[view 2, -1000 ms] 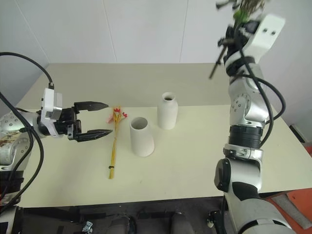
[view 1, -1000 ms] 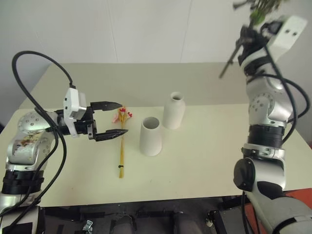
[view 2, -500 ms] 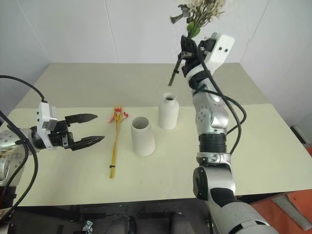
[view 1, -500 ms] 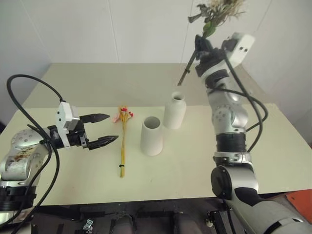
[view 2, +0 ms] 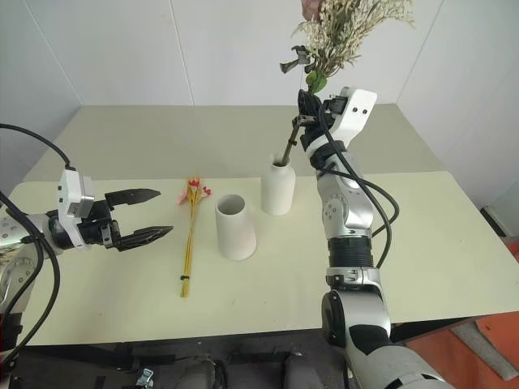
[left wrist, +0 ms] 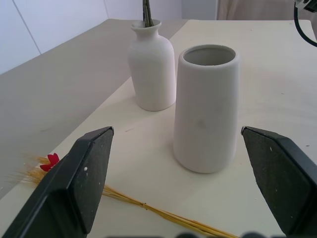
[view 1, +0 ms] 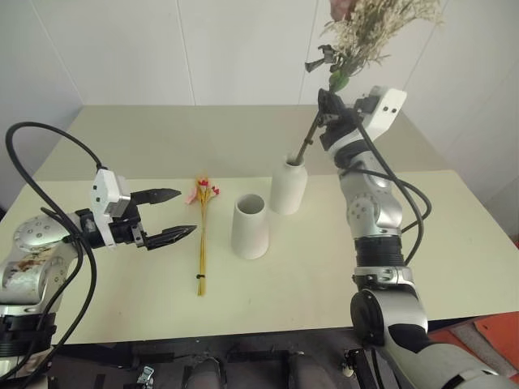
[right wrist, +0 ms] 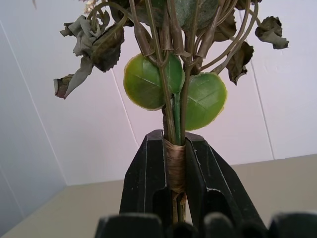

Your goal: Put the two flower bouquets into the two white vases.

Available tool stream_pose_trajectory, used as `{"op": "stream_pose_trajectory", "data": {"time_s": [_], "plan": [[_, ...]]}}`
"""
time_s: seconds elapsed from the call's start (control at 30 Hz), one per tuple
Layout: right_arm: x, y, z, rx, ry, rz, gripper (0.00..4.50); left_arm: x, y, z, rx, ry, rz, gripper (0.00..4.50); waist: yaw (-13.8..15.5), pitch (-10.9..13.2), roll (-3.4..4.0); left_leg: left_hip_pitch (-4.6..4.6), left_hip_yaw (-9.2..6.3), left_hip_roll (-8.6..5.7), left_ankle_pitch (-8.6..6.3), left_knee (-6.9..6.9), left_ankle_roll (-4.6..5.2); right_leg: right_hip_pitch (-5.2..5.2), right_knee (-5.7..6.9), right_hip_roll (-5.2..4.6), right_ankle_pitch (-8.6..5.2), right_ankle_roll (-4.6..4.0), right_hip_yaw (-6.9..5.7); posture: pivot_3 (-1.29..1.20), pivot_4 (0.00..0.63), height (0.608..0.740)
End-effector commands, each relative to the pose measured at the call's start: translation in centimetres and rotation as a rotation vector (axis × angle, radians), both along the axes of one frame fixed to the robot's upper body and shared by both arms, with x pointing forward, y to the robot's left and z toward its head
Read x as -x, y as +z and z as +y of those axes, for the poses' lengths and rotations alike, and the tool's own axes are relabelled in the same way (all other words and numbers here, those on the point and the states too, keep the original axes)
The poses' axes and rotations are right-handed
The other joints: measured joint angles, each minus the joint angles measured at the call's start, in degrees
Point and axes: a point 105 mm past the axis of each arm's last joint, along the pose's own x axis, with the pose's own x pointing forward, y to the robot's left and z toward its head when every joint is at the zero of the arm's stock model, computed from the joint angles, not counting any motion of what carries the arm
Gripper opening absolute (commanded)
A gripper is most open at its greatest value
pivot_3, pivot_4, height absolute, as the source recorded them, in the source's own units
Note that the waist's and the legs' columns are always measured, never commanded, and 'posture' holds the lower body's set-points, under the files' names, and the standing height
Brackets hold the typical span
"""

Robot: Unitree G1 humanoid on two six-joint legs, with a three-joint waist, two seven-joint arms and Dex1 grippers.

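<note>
Cream-beige dried bouquet [view 2: 345, 28], green stem, clamped in right gripper [right wrist: 176, 163]; stem tip just entering matte white bottle vase [view 2: 277, 187] mid-desk [view 2: 454, 243]. Lower straight, release late. Left gripper [view 2: 150, 215] wide, empty.

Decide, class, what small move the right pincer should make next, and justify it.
Probably lower it further: the right pincer is shut on the cream bouquet, whose stem tip sits just in the narrow-necked vase, so it seems too shallow to release.

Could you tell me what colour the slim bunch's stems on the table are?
Yellow stems, clearest in the left eye view.
</note>
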Motion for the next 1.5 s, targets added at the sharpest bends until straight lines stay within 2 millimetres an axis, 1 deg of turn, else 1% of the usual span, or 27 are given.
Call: {"op": "stream_pose_trajectory", "data": {"time_s": [0.03,0.13,0.3,0.33,0.37,0.4,0.47,0.57,0.63,0.73,0.77,0.87,0.97,1.0,1.07,1.13,1.2,1.27,1.3,1.33,1.4,1.47,1.5], "plan": [[0.5,0.4,0.7,0.026,0.01,-0.055,0.23,0.4,1.8,0.0,-0.004,-0.009,-0.062,4.5,0.0,0.0,0.0,0.0,0.0,0.0,0.0,0.0,0.0,0.0,0.0,0.0,0.0,0.0,0.0,0.0,0.15,0.74],[0.8,-0.1,1.5,0.052,0.035,-0.064,0.23,0.4,1.8,0.1,-0.004,-0.008,-0.063,4.5,-0.01,0.0,0.0,-0.02,0.01,0.0,0.0,0.0,0.0,-0.02,-0.01,0.0,0.0,0.0,0.0,0.0,0.15,0.74],[0.8,-0.9,2.2,0.113,0.03,-0.071,0.23,0.5,1.8,0.1,-0.001,-0.007,-0.063,4.5,0.02,0.0,0.01,-0.02,0.01,0.0,0.0,-0.01,0.0,-0.02,-0.02,-0.01,0.0,0.0,0.0,0.0,0.15,0.74],[0.9,-1.1,2.4,0.11,0.071,-0.061,0.23,0.5,1.7,0.1,-0.001,-0.007,-0.064,4.5,0.02,0.0,0.0,-0.02,0.0,0.0,0.0,-0.01,0.0,-0.02,-0.01,-0.01,0.0,0.0,0.0,0.0,0.15,0.74],[1.0,-1.2,2.5,0.118,0.069,-0.064,0.23,0.5,1.7,0.1,0.0,-0.006,-0.064,4.5,0.02,0.0,0.01,-0.02,0.0,0.0,0.0,-0.01,0.0,-0.02,-0.01,-0.01,0.0,0.0,0.0,0.0,0.15,0.74],[1.0,-1.3,2.5,0.122,0.071,-0.066,0.94,0.5,1.7,0.1,0.001,-0.006,-0.064,4.5,0.02,0.0,0.01,-0.02,0.0,0.0,0.0,-0.01,0.0,-0.01,-0.01,0.0,0.0,0.0,-0.01,0.0,0.15,0.74],[1.1,-1.3,2.6,0.142,0.057,-0.074,1.48,0.4,1.7,0.1,0.003,-0.006,-0.065,4.5,0.0,0.0,0.01,-0.02,0.0,0.0,0.0,-0.01,0.0,-0.02,-0.02,0.0,0.0,0.0,0.0,0.0,0.15,0.74],[1.4,-1.6,2.6,0.169,0.052,-0.071,2.54,0.4,1.6,0.2,0.006,-0.003,-0.063,4.5,0.03,0.0,0.01,-0.02,0.0,0.0,0.0,-0.02,0.0,-0.02,-0.01,0.0,0.0,0.0,0.0,0.0,0.15,0.74],[2.2,-2.2,2.5,0.202,0.078,-0.065,3.28,0.3,1.4,0.3,0.009,0.005,-0.056,4.5,0.08,0.0,0.01,-0.02,0.0,0.0,0.0,-0.02,0.0,-0.02,-0.02,0.0,0.0,0.0,-0.01,0.0,0.15,0.74],[3.4,-3.7,2.3,0.321,0.063,-0.04,4.32,0.3,0.8,0.7,0.013,0.036,-0.031,4.5,0.22,0.0,0.01,-0.05,0.01,0.0,0.0,-0.03,-0.01,-0.02,-0.06,-0.03,-0.01,0.0,-0.01,0.0,0.15,0.74],[3.8,-4.1,2.3,0.343,0.069,-0.03,4.42,0.3,0.5,0.8,0.013,0.049,-0.025,4.5,0.2,0.0,0.01,-0.06,0.01,-0.01,0.0,-0.03,-0.01,-0.02,-0.07,-0.03,-0.01,0.0,-0.01,0.0,0.15,0.74],[5.2,-4.9,1.6,0.411,0.073,-0.014,4.42,0.3,-0.6,1.2,-0.011,0.086,0.006,4.5,0.2,0.0,0.01,-0.05,0.02,-0.01,0.0,-0.03,-0.01,-0.04,-0.06,-0.04,-0.01,0.0,-0.01,0.0,0.15,0.74],[7.2,-5.7,1.2,0.496,0.124,-0.003,4.42,0.2,-1.3,1.5,-0.012,0.123,0.027,4.5,0.23,0.0,0.0,-0.01,0.01,0.0,-0.01,-0.03,-0.01,-0.02,-0.05,-0.03,-0.02,-0.01,-0.01,0.0,0.15,0.74],[7.5,-6.0,1.0,0.519,0.129,0.004,4.42,0.2,-1.5,1.6,-0.016,0.13,0.031,4.5,0.23,0.0,0.0,-0.01,0.01,0.0,-0.01,-0.03,-0.01,-0.01,-0.05,-0.03,-0.03,-0.01,-0.01,0.0,0.15,0.74],[8.1,-6.4,0.0,0.572,0.125,0.031,4.42,-0.1,-2.1,2.0,-0.025,0.176,0.055,4.5,0.25,0.0,0.0,0.02,0.02,-0.01,-0.01,-0.03,-0.01,0.01,-0.06,-0.04,-0.03,-0.01,-0.01,0.0,0.15,0.74],[8.6,-6.6,-1.1,0.632,0.111,0.052,4.42,-0.8,-2.9,2.9,-0.054,0.281,0.086,4.5,0.28,0.0,0.0,0.03,0.02,-0.01,-0.01,-0.03,-0.01,0.01,-0.07,-0.03,-0.04,-0.01,0.0,0.0,0.15,0.74],[9.2,-6.8,-1.8,0.694,0.114,0.067,4.42,-1.5,-3.6,3.7,-0.075,0.395,0.118,4.5,0.37,0.0,0.0,0.02,0.02,-0.01,-0.01,-0.03,-0.01,0.01,-0.08,-0.03,-0.05,-0.02,-0.01,0.0,0.15,0.74],[10.3,-6.8,-2.4,0.729,0.154,0.087,4.42,-2.6,-4.5,3.9,-0.069,0.544,0.177,4.5,0.52,0.0,-0.01,0.01,0.01,-0.01,-0.01,-0.03,-0.01,0.01,-0.09,-0.03,-0.05,-0.01,-0.01,0.0,0.15,0.74],[10.9,-6.8,-2.6,0.758,0.171,0.104,4.42,-2.9,-4.8,3.4,-0.058,0.612,0.218,4.5,0.67,0.01,-0.01,0.01,0.01,-0.01,-0.01,-0.03,-0.01,0.01,-0.09,-0.03,-0.05,-0.01,-0.01,0.0,0.15,0.74],[11.2,-6.8,-2.8,0.789,0.18,0.124,4.42,-2.8,-4.9,2.7,-0.09,0.661,0.211,4.5,0.82,0.01,-0.03,0.0,0.0,-0.03,-0.01,-0.01,-0.01,0.02,-0.09,-0.04,-0.06,0.01,0.0,0.0,0.15,0.74],[11.3,-7.0,-3.2,0.855,0.157,0.175,4.42,-2.1,-4.3,0.8,-0.132,0.695,0.191,4.5,1.16,0.02,-0.06,-0.02,-0.02,-0.04,-0.01,0.03,-0.01,0.05,-0.1,-0.04,-0.06,0.04,0.0,0.0,0.15,0.74],[11.4,-6.6,-3.7,0.855,0.16,0.195,4.42,-2.0,-3.7,-0.7,-0.057,0.691,0.285,4.5,1.51,0.03,-0.16,0.0,-0.03,-0.06,-0.01,0.03,-0.01,0.05,-0.1,-0.05,-0.05,0.04,0.02,0.0,0.15,0.74],[11.4,-6.4,-3.7,0.851,0.166,0.196,4.42,-2.3,-3.5,-1.1,-0.026,0.706,0.35,4.5,1.7,0.03,-0.17,0.0,-0.06,-0.06,-0.01,0.04,-0.01,0.06,-0.08,-0.04,-0.06,0.05,0.0,0.0,0.15,0.74]]}}
